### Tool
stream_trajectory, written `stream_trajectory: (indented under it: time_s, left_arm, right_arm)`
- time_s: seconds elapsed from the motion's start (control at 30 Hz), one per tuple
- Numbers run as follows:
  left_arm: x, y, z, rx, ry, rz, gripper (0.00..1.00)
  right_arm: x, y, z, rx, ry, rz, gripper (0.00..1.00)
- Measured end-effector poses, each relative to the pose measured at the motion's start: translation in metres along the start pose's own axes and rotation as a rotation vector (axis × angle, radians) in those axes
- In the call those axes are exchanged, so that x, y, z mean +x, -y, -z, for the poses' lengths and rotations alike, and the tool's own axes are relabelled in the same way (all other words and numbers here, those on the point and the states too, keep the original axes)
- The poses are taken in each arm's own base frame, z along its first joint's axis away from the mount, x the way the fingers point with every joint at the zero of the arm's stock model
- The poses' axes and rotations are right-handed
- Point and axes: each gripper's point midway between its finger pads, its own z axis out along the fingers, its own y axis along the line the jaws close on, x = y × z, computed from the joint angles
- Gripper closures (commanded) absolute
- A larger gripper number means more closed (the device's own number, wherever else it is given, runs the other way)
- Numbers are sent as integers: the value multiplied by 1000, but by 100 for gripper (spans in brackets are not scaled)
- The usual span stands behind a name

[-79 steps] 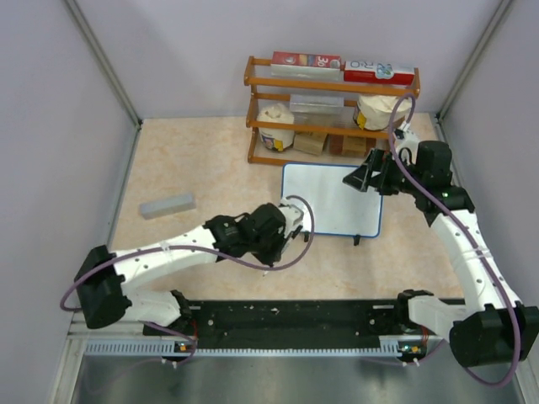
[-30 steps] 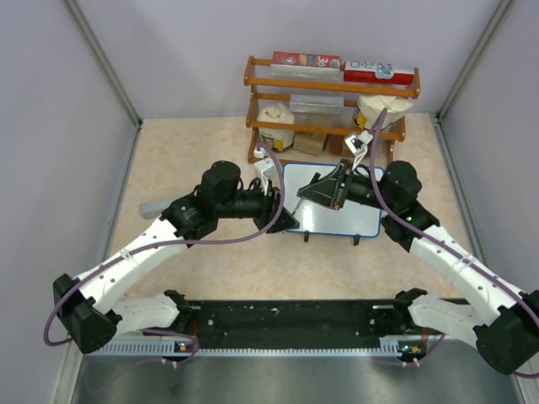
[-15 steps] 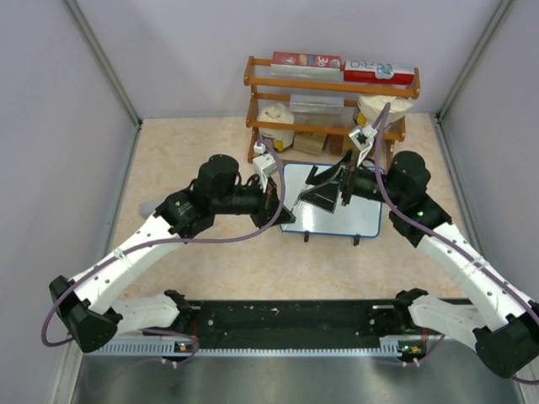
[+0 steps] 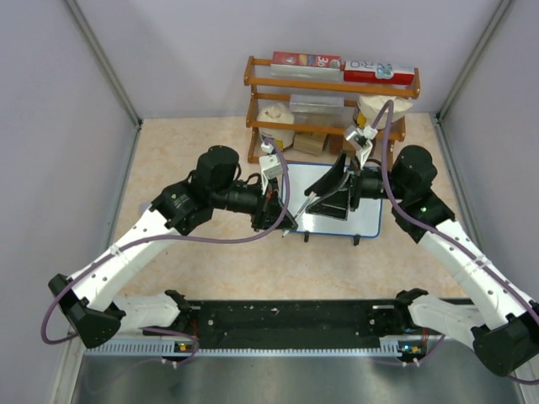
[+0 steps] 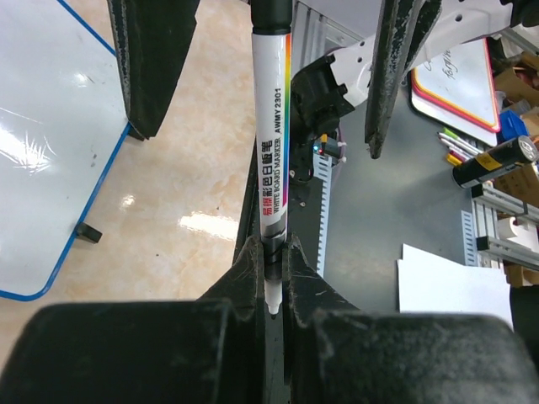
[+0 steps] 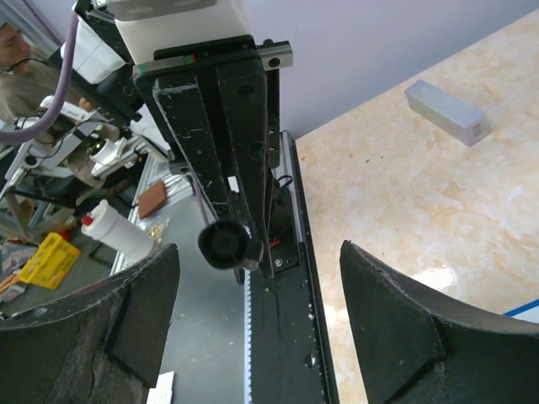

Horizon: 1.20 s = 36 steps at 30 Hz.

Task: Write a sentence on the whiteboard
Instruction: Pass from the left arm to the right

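Whiteboard (image 4: 369, 220): lying flat on the tan desk (image 4: 202, 151), just in front of the wooden rack (image 4: 333, 84). Showing a glossy white face, rounded corners, a thin blue rim and small black feet along the near edge. Catching bright glare in the left wrist view and showing plain white there. Being covered across its left and middle parts, in the top view, by both sets of jaws.

Left jaws (image 4: 282, 222): hanging over the board's near-left corner and clamping tight on a marker (image 5: 271, 126) close to one end. Pinching the white barrel, which is carrying a rainbow stripe and printed lettering, and pointing its black end away toward the right jaws.

Right jaws (image 4: 327, 195): hovering above the middle of the board, standing wide apart and gripping nothing. Flanking the marker's black end with one finger on either side, keeping a clear gap from it on both sides.
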Motion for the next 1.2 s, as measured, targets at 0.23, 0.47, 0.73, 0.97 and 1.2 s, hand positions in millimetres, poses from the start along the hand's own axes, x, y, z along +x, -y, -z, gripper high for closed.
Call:
stream_trajectory:
  time_s: [0.23,0.47,0.73,0.97,1.2]
  left_arm:
    - [4,5,-1,38,-23,5,100]
    - [5,9,0,57,-25,6,100]
    - [5,11,0,73,-28,7,100]
    - [6,11,0,71,-30,14,100]
    - [8,11,0,71,-40,46,100]
  right_arm:
    - [8,-6,-6,-51,-38,-27,39]
    - [13,-10,-11,-79,-58,-46,57]
    - [11,-15,-13,-115,-62,-44,69]
    - [18,-18,-13,-144,-93,-53,95]
    - [21,-15,-14,-143,-105,-38,100]
